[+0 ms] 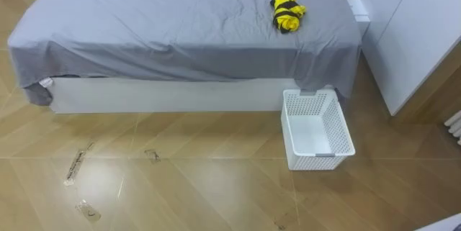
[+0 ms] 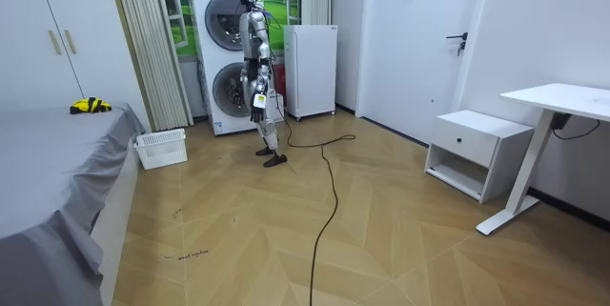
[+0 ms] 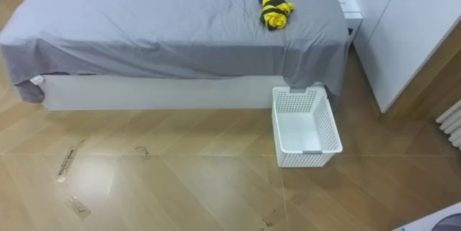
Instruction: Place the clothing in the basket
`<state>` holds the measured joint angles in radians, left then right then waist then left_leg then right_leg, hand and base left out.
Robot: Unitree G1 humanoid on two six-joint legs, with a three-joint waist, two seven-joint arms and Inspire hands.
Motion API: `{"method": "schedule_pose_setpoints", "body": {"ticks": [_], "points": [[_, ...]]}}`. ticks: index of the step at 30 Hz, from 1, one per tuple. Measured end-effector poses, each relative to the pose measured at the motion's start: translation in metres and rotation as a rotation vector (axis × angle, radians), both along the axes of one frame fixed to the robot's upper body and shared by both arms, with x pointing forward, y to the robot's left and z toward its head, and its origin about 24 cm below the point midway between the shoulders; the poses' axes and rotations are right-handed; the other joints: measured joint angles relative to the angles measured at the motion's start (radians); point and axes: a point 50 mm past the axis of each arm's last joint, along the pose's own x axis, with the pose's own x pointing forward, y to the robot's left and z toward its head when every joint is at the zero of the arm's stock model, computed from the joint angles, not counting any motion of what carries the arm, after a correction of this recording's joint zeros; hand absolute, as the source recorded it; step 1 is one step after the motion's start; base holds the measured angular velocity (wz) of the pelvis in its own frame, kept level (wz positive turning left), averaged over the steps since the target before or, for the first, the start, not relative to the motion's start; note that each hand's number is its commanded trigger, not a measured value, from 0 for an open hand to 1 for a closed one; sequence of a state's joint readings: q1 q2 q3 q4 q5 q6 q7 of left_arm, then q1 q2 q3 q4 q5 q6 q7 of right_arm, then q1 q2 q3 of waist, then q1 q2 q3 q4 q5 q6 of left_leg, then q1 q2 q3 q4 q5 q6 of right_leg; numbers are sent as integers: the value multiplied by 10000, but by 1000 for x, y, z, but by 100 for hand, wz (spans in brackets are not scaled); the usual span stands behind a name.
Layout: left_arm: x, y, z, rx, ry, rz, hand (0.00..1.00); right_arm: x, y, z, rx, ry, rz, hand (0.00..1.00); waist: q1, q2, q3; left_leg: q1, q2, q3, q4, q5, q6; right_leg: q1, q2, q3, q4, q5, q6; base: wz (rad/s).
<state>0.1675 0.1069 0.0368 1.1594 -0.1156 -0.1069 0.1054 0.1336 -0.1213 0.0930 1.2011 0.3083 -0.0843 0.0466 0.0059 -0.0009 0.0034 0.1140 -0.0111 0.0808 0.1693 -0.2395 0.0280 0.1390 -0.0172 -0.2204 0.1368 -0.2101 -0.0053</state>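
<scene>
While we stand by the washers [image 2: 221, 58], our left hand [image 2: 255, 104] hangs at our side, and we cannot tell its grip. Far from it, the clothes [image 1: 287, 13] lie bunched on the bed [image 1: 166, 22] near its corner, above the empty basket [image 1: 317, 130] on the floor.

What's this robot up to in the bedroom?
Nothing is being handled yet. The robot stands by the stacked washing machines, facing the bed. A yellow-and-black bundle of clothes lies on the grey bed, and the white basket sits empty on the floor beside it.
</scene>
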Motion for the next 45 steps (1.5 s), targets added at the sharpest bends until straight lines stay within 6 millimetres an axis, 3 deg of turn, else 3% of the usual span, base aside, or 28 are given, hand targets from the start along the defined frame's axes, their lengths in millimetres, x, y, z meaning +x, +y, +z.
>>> {"method": "schedule_pose_setpoints", "body": {"ticks": [21, 24, 27, 28, 29, 30, 31, 32, 34, 35, 36, 38, 39, 40, 41, 42, 43, 45], "points": [[-1, 1, 0, 52, 28, -76, 0, -1, 1, 0, 338, -10, -142, 0, -21, -14, -17, -155, 6, 2, 117, 0, 1, -99, -3, 54, 72, 0, 0, 0], [-3, 1, 0, 28, 112, 24, 0, 2, 1, 0, 387, 51, -97, 0, 88, -17, -6, -174, 148, 311, 447, -23, -37, -190, 14, 245, 185, -10, -17, -19], [-2, 3, 1, 23, 41, 326, 0, 6, 2, 0, 488, -76, -2, 0, 146, -1, 24, -793, 371, 498, 1847, -514, -218, -450, 82, 258, 723, -386, -168, -13], [0, 6, 1, 41, -59, 594, 0, 4, 2, 0, 562, -21, -73, 0, 168, -4, 44, -1210, 512, 633, 2818, -596, -289, -565, 84, 290, 983, -589, -248, -8], [-1, 9, 2, 57, -131, 935, 0, 1, 2, -1, 587, 47, -96, 0, 256, -56, 55, -1573, 661, 856, 3804, -595, -291, -572, 105, 339, 1208, -757, -364, -11], [-3, 11, 2, 75, -140, 1076, 0, 0, 1, 0, 610, 49, -87, 0, 277, -95, 77, -1787, 767, 888, 4365, -595, -291, -555, 106, 408, 1268, -839, -451, -12], [-5, 13, 3, 74, -201, 1371, 0, 0, 1, -1, 643, 59, -81, 0, 269, -27, 66, -2372, 1006, 827, 5560, -439, -260, -464, 267, 544, 1306, -913, -556, 0], [-5, 14, 3, -15, -372, 1797, 0, -2, 1, -1, 666, 68, -224, 0, 220, -40, 57, -2994, 993, 668, 6106, -483, -180, -357, 333, 703, 1408, -1035, -673, 15], [-1, 13, 4, -117, -625, 2044, 0, -4, -2, 0, 630, 124, -563, 0, 223, -72, 64, -3877, 701, 735, 5299, -506, -113, -357, 281, 837, 1547, -1247, -716, 18], [-7, 12, 4, -56, -498, 2097, 0, -4, -2, 0, 601, 172, -606, 0, 267, -148, 35, -4320, 436, 807, 4072, -256, -315, -352, 153, 948, 1587, -1372, -686, -9], [-13, 12, 3, 29, -341, 2180, 0, -4, -3, 0, 597, 166, -602, 0, 315, -152, 33, -4510, 369, 802, 3337, 1, -362, -315, 116, 1002, 1584, -1431, -668, -38], [-37, 12, 2, 298, 321, 2407, 0, -6, -1, -1, 638, 300, -609, 0, 354, -136, 51, -5084, 375, 805, 1498, 1403, -320, -59, -19, 1032, 1509, -1743, -549, -39], [-41, 12, 2, 318, 423, 2443, 0, -6, -2, -1, 630, 352, -623, 0, 333, -155, 62, -5149, 373, 809, 1270, 1763, -289, 12, -41, 1071, 1491, -1837, -498, -19], [-45, 10, 1, 289, 550, 2486, 0, -7, -2, -1, 600, 451, -669, 0, 309, -223, 53, -5215, 272, 829, 1055, 2500, -89, 260, -177, 1148, 1374, -1972, -313, -5], [-45, 7, 1, 227, 562, 2459, 0, -7, -3, -1, 520, 466, -651, 0, 298, -343, 56, -5234, 14, 860, 1101, 3039, 272, 400, -361, 1314, 1236, -2121, -172, 0], [-45, 7, 1, 194, 542, 2409, 0, -6, -3, -1, 497, 447, -615, 0, 292, -393, 31, -5249, -129, 891, 1257, 3095, 402, 423, -481, 1407, 1142, -2174, -124, 0], [-39, 7, 1, 155, 389, 2318, 0, -5, -3, -1, 494, 417, -641, 0, 288, -580, 49, -5427, -283, 1115, 1869, 2594, 605, 534, -730, 1399, 971, -2220, -4, 0], [-30, 7, 1, 105, 163, 2257, 0, 2, -5, 0, 387, 103, -682, 0, 278, -570, 83, -5713, -307, 1242, 2921, 1872, 669, 659, -915, 1474, 1019, -2079, 260, -8]]}}
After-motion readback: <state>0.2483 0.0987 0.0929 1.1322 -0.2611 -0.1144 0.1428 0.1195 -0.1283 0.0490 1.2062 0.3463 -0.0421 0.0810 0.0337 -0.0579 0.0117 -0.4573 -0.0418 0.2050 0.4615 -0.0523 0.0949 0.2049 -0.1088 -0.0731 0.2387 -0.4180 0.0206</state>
